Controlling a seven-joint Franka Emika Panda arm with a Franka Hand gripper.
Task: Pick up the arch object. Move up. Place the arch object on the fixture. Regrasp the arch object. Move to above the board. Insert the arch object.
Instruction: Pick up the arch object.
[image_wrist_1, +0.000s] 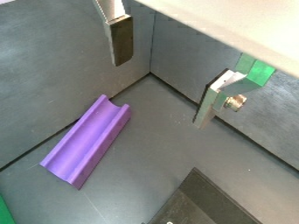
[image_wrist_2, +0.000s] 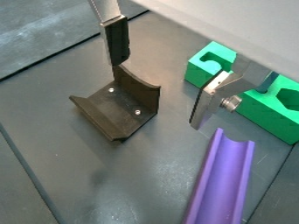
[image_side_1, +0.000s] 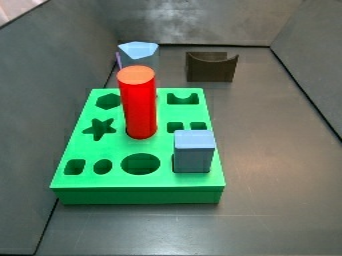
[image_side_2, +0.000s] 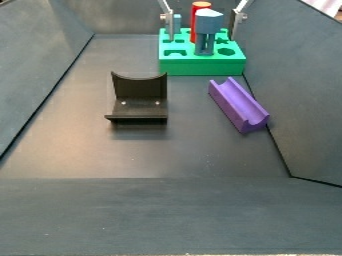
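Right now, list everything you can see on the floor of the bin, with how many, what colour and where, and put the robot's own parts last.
Arch object: one, purple, lying flat on the floor near a side wall, notch up.
Fixture: one, dark, on the floor beside the arch object, apart from it.
Board: one, bright green, on the floor.
Red cylinder: one, upright in the board.
Blue-grey cube: one, seated in the board's corner.
Pale blue pentagon piece: one, in the board.
Hand: one, silver fingers with dark pads, open, empty, above the floor between fixture and board.
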